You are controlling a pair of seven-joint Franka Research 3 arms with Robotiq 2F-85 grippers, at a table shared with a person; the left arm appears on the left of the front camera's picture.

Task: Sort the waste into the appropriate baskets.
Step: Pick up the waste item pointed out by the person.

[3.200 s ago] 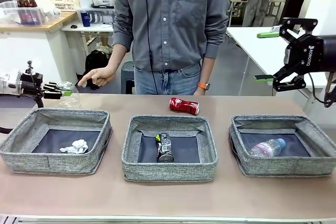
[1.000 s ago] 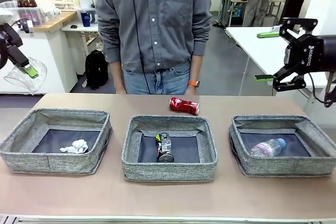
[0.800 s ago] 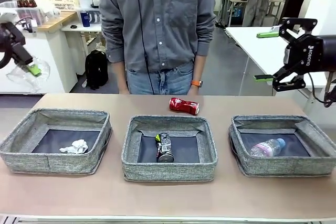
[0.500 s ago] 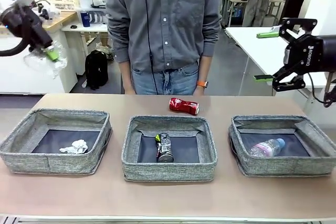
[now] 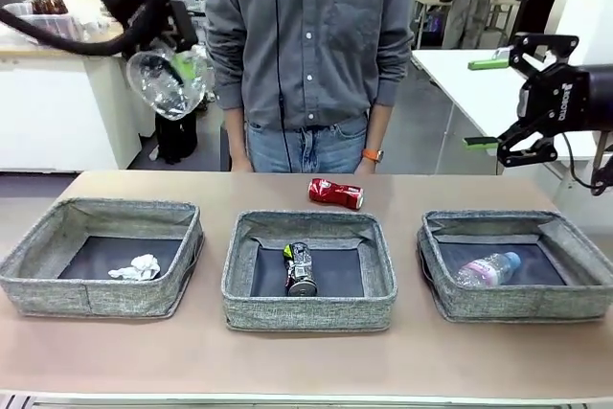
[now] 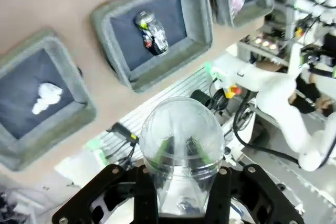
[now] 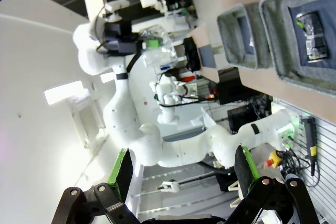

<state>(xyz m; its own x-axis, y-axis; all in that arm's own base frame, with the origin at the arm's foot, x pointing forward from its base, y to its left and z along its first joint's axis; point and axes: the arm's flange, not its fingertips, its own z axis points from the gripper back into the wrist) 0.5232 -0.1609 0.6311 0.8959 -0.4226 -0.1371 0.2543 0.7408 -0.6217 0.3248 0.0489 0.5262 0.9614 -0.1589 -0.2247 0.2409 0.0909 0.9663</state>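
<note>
Left gripper (image 5: pixel 180 66) clenched on clear plastic cup (image 5: pixel 165 86), high over the far-left table (image 5: pixel 306 361) edge. Cup's long axis runs along the fingers, slanting down; which end leads is unclear. Right gripper (image 5: pixel 486 102) spread, empty.

Counts:
- Baskets, three: left basket (image 5: pixel 101 286) holds crumpled paper (image 5: pixel 135 267), middle basket (image 5: pixel 308 311) dark can (image 5: pixel 301 269), right basket (image 5: pixel 517 306) bottle (image 5: pixel 487 270).
- Cans, two: red can (image 5: pixel 336 193) lies crosswise on the table behind the middle basket.

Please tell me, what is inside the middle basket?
The middle basket holds one dark crushed can on its floor. Its near wall hides the floor's front strip in the front view.
</note>
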